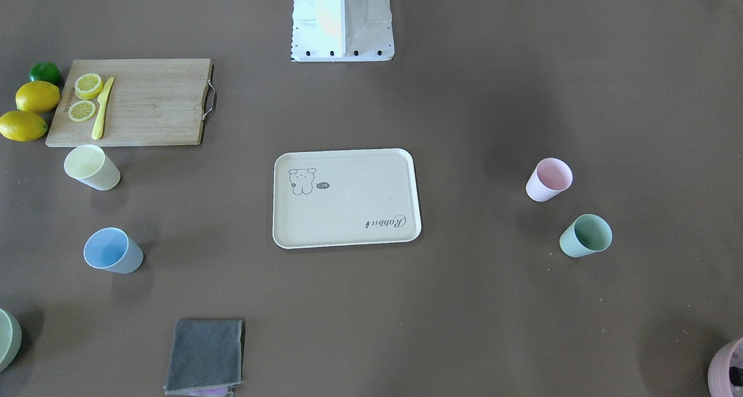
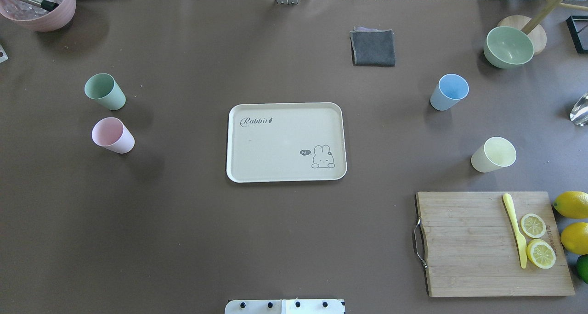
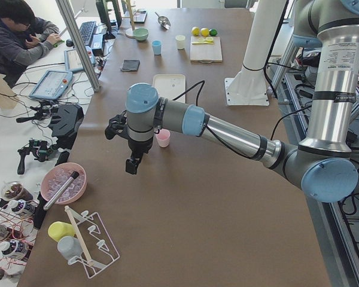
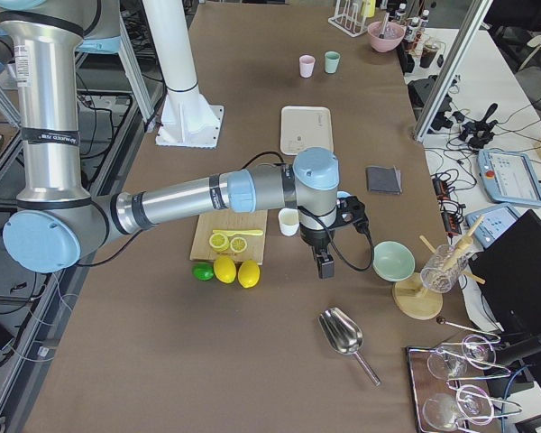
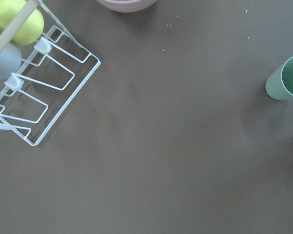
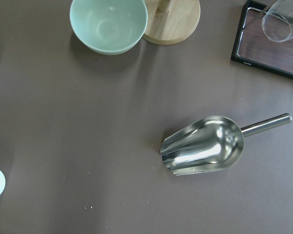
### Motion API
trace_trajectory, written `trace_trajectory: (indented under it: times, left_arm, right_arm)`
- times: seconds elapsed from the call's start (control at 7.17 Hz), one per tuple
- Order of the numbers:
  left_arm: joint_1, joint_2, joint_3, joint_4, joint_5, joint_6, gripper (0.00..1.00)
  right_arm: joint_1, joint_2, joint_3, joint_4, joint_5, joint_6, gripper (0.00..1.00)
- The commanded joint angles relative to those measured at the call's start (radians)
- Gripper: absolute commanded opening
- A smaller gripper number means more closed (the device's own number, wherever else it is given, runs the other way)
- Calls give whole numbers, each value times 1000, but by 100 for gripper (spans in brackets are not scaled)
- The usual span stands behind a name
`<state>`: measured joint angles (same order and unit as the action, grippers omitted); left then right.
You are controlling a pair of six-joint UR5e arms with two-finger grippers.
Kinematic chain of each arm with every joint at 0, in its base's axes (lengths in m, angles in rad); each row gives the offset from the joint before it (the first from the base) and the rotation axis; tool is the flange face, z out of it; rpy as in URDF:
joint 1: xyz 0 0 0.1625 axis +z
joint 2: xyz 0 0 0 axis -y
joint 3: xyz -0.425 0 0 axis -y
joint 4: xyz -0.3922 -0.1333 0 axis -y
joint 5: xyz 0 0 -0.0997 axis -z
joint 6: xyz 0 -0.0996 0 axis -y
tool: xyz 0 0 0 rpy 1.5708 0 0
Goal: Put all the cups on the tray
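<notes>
Brown table (image 2: 183,240) | tray (image 2: 285,121) bore no cups (image 2: 104,91) | left end effector (image 3: 132,165), right end effector (image 4: 325,267): empty, whether open or closed could not be told | probably best lowered squarely over pink cup (image 2: 112,135).

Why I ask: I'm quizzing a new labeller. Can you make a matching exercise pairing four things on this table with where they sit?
Things:
1. pink cup
2. light blue cup
3. pale yellow cup
4. yellow knife

Places:
A. on the wooden cutting board
B. beside the mint green cup
C. the cup nearest the cutting board
D. the cup nearest the grey cloth

Pairs: 1-B, 2-D, 3-C, 4-A.
</notes>
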<state>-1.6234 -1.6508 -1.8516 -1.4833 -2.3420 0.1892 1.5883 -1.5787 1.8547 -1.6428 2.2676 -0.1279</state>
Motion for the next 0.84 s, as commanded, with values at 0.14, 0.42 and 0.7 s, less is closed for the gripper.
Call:
trace_trajectory:
  times: [0.14, 0.42, 0.7]
  left_arm:
    - [0, -23, 51, -164, -5, 1, 98]
    - [2, -38, 61, -164, -41, -5, 98]
    - [58, -91, 86, -187, -45, -23, 98]
  right_arm:
    - [18, -44, -23, 160, 15, 114, 100]
    - [18, -46, -20, 209, 41, 117, 100]
    - [-32, -8, -26, 207, 89, 117, 100]
